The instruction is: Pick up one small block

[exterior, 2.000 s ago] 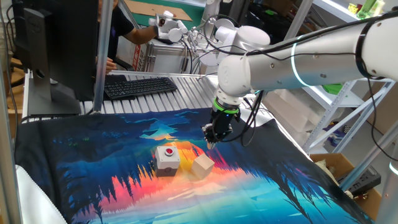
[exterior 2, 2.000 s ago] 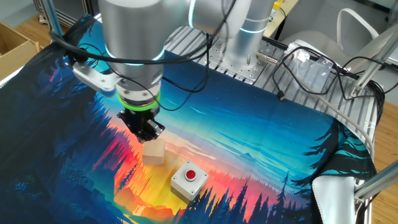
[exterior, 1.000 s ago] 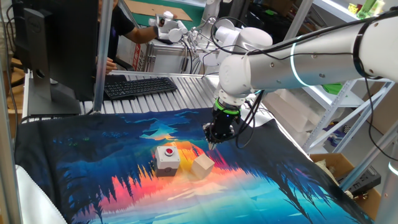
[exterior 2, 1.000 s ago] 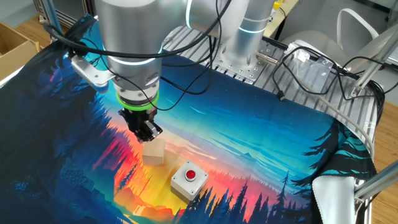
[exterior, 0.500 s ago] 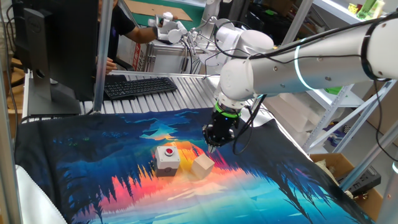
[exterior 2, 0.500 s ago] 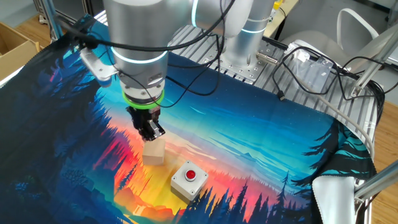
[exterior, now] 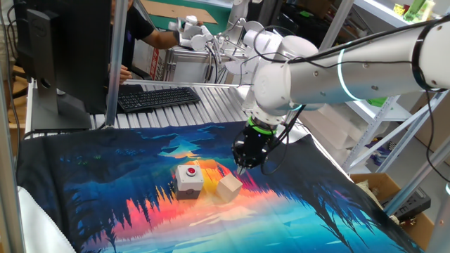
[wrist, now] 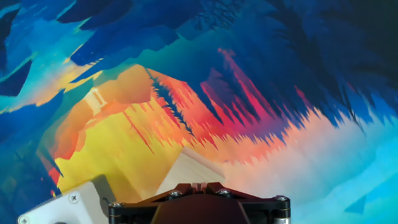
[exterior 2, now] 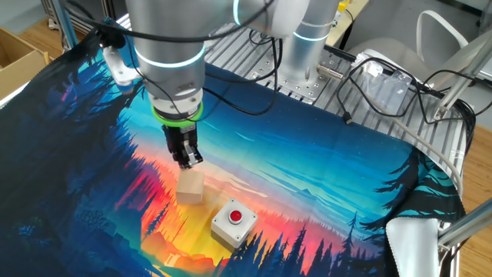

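The small block [exterior: 229, 187] is a plain light-tan wooden cube lying on the colourful printed cloth [exterior: 295, 211]. It also shows in the other fixed view [exterior 2: 191, 186] and at the bottom of the hand view [wrist: 189, 171]. My gripper [exterior: 241, 166] hangs just above and behind the block, fingers pointing down. In the other fixed view the gripper [exterior 2: 188, 160] is right over the block's far edge, apart from it. In the hand view its tips [wrist: 198, 185] are pressed together with nothing between them.
A grey box with a red round button [exterior: 188, 178] stands close beside the block; it also shows in the other fixed view [exterior 2: 234, 221]. A keyboard [exterior: 158, 97] and monitor [exterior: 56, 49] sit behind the cloth. Cables [exterior 2: 384, 85] lie on the metal base.
The arm has turned its wrist and shifted the gripper slightly, bringing it closer over the block. The block and the button box have not moved.
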Available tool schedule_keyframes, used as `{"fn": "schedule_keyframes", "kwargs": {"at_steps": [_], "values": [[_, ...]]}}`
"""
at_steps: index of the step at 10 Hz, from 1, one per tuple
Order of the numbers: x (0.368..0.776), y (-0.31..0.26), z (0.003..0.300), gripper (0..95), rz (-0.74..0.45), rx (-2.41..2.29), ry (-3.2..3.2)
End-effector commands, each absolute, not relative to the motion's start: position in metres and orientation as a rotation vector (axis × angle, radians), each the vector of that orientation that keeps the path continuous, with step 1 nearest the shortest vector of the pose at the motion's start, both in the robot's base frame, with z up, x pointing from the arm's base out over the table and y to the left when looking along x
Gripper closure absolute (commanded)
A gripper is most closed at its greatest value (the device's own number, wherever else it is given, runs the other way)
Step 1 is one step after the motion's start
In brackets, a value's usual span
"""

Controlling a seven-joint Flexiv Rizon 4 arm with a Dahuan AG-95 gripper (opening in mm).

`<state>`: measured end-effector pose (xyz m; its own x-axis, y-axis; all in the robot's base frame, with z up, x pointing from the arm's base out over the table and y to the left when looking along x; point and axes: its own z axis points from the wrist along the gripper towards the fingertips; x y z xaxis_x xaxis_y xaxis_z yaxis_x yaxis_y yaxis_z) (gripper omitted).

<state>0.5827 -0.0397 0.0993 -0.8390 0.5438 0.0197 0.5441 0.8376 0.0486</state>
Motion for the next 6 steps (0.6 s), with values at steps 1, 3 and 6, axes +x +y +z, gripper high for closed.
{"fn": "schedule_keyframes", "kwargs": {"at_steps": [1,3,6], "values": [[0.5757,-0.0386,0.0946,95.0,-0.107,-1.060,-2.957],[0.5742,-0.0376,0.0936,95.0,-0.109,-1.090,-2.948],[0.5720,-0.0357,0.0918,76.0,-0.106,-1.114,-2.934]]}}
